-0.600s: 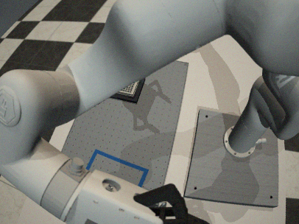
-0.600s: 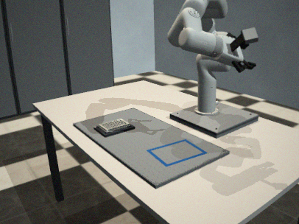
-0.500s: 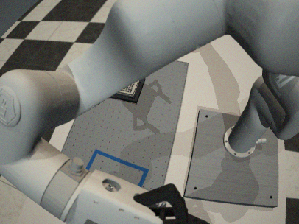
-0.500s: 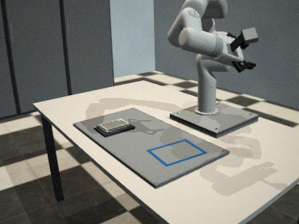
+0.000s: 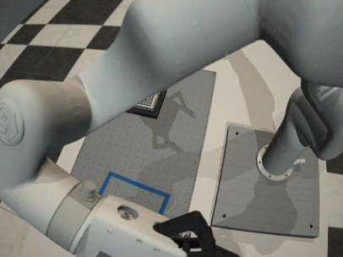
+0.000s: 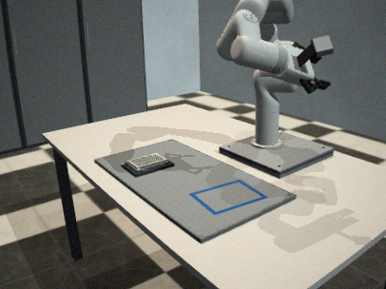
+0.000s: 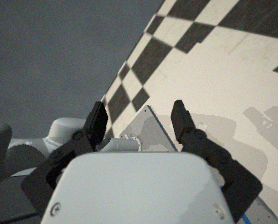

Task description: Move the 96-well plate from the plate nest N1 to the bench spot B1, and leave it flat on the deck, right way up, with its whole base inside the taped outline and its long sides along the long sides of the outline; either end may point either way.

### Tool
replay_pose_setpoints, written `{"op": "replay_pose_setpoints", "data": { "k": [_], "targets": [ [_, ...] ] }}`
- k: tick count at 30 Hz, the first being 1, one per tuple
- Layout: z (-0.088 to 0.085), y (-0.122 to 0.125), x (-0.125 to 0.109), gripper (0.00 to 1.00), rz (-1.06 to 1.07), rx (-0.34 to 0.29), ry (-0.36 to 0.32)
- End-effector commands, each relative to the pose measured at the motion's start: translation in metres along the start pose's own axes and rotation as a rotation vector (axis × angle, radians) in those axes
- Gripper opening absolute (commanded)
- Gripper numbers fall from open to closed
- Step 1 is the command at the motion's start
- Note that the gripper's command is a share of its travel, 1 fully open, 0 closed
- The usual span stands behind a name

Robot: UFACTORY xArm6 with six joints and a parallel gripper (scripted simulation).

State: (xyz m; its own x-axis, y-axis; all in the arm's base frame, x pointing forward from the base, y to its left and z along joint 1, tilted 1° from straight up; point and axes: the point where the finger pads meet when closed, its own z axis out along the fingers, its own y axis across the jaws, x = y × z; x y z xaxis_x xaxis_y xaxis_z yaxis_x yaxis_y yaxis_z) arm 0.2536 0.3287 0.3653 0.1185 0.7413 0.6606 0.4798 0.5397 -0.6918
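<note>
The white 96-well plate [image 6: 146,161] sits in the black plate nest [image 6: 147,164] at the far left of the grey deck [image 6: 195,187]. In the top view the plate [image 5: 151,101] shows only partly behind the arm. The blue taped outline [image 6: 227,196] lies on the deck's right part, empty; it also shows in the top view [image 5: 135,191]. My gripper [image 6: 318,84] is open and empty, held high in the air to the right of the arm's column, far from the plate. In the wrist view the black fingers stand wide apart with nothing between them.
The arm's base plate [image 6: 276,153] stands on the white table behind the deck. The arm's big links [image 5: 182,41] hide much of the top view. Checkered floor surrounds the table.
</note>
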Motion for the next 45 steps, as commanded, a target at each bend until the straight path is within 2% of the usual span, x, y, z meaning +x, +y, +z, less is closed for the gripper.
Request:
{"op": "replay_pose_setpoints", "data": {
  "k": [1,4,9,14,21,26,30,33,38,44,45],
  "targets": [
    [-0.006,0.005,-0.005,1.0,0.047,-0.045,0.003],
    [-0.015,0.013,-0.014,1.0,0.124,-0.109,0.01],
    [-0.025,0.022,-0.025,1.0,0.128,-0.113,0.01],
    [-0.039,0.034,-0.042,1.0,0.259,-0.215,0.025],
    [-0.05,0.043,-0.056,1.0,0.262,-0.218,0.025],
    [-0.065,0.052,-0.074,1.0,0.394,-0.319,0.044],
    [-0.076,0.059,-0.089,1.0,0.395,-0.32,0.044],
    [-0.076,0.059,-0.089,1.0,0.395,-0.32,0.044],
    [-0.091,0.066,-0.108,1.0,0.526,-0.419,0.065],
    [-0.102,0.072,-0.125,1.0,0.526,-0.419,0.065],
    [-0.105,0.073,-0.129,1.0,0.552,-0.439,0.07]
  ]
}}
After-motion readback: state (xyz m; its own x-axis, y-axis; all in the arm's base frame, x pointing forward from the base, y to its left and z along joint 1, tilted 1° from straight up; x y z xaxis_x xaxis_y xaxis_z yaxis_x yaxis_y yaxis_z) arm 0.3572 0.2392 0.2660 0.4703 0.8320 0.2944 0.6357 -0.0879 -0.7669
